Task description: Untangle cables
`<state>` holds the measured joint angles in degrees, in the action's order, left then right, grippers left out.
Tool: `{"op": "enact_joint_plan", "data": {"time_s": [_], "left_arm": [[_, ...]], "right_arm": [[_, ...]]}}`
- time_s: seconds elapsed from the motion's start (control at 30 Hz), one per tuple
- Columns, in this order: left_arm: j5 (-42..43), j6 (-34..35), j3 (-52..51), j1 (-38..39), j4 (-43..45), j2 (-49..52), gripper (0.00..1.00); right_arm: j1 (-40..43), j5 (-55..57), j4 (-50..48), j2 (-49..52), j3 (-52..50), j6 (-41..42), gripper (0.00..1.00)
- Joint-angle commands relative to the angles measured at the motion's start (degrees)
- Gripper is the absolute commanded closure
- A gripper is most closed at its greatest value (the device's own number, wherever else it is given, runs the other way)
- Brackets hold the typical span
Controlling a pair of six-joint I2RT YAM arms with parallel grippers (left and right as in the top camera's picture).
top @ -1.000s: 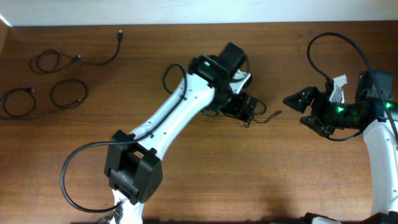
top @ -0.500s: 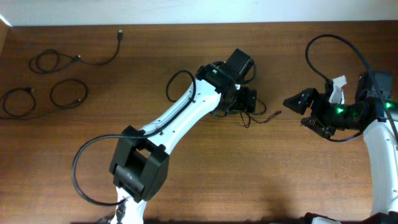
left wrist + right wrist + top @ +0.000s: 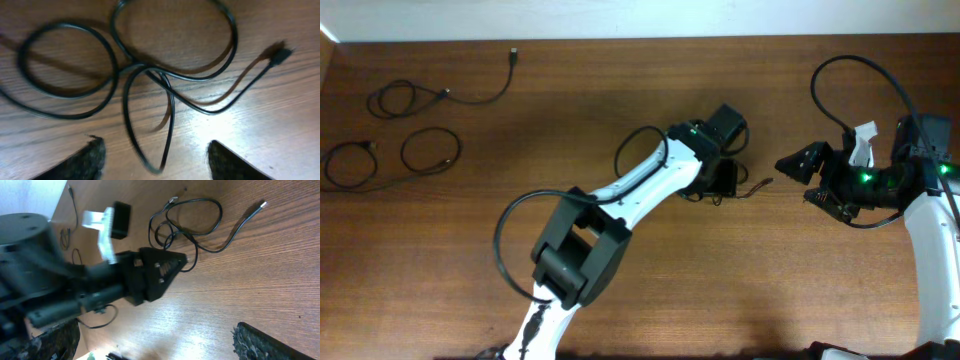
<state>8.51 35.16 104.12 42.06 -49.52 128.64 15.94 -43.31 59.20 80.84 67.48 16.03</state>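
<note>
Seen from overhead, the left arm (image 3: 642, 188) hides most of the knot of cables (image 3: 135, 67), which lies on the bench (image 3: 770, 290) just toward 3 o'clock from its middle. Only a thin tail (image 3: 758, 186) pokes out at the arm's 3 o'clock side. The left wrist view shows the knot best: several thin black loops cross at one point. The upper and left loops are cut off by the frame and the lowest loop is blurred, so how many cords make up the knot cannot be told. The tail ends in a small plug (image 3: 281, 54) at 2 o'clock.

The left fingers (image 3: 90, 160) show only as dark tips at the bottom edge. They stand apart with a clear gap, and the blurred lowest loop sits between them, touching neither. The right fingers (image 3: 270, 342), also cropped, are spread wide and hold nothing. They hover at 3 o'clock from the knot, apart from it.

Three loose cables (image 3: 444, 94) lie separately at the bench's 10 o'clock corner.
</note>
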Motion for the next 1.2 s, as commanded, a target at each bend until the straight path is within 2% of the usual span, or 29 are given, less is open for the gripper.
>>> {"op": "enact_joint_plan", "data": {"time_s": [0.0, 0.07, 0.2, 0.4, 0.5, 0.6, 0.73, 0.87, 0.97, 1.17], "left_arm": [[-0.4, 0.2, -0.2, 0.2, -0.2, 3.5, 0.52], [-0.4, 0.2, -0.2, 0.2, -0.2, 3.5, 0.64], [-0.4, -0.3, 0.9, 0.2, -0.3, 3.1, 0.64], [-2.8, -3.6, 2.3, 0.1, -0.2, 1.1, 0.7], [-3.9, -4.0, 2.4, 0.1, -0.2, 0.6, 0.89], [-3.9, -4.0, 2.4, 0.1, -0.2, 0.6, 1.0], [-3.8, -4.7, 2.4, 0.0, -0.2, 0.5, 1.0], [-3.4, -13.1, 5.6, 0.1, -2.2, -2.9, 1.0], [-3.4, -18.5, 9.2, 0.1, -3.7, -9.6, 1.0], [-3.4, -18.6, 9.6, 0.1, -3.7, -21.4, 1.0]], "right_arm": [[0.2, 0.5, 0.0, 0.3, 0.1, -0.8, 0.02], [0.2, 0.5, 0.0, 0.3, 0.1, -0.8, 0.01], [0.2, 0.6, 0.0, 0.3, 0.1, -0.8, 0.01], [0.2, 1.9, -0.2, 0.3, 0.1, -0.8, 0.02], [0.2, 2.9, -0.1, 0.3, 0.1, -0.8, 0.02], [0.2, 2.9, 0.0, 0.3, 0.1, -0.8, 0.02], [0.2, 2.9, 0.0, 0.3, 0.1, -0.8, 0.02], [0.2, 2.9, 0.3, 0.3, 0.1, -0.8, 0.02], [0.2, 2.9, 0.2, 0.3, 0.1, -0.8, 0.02], [0.2, 2.9, 0.2, 0.3, 0.1, -0.8, 0.02]]}}
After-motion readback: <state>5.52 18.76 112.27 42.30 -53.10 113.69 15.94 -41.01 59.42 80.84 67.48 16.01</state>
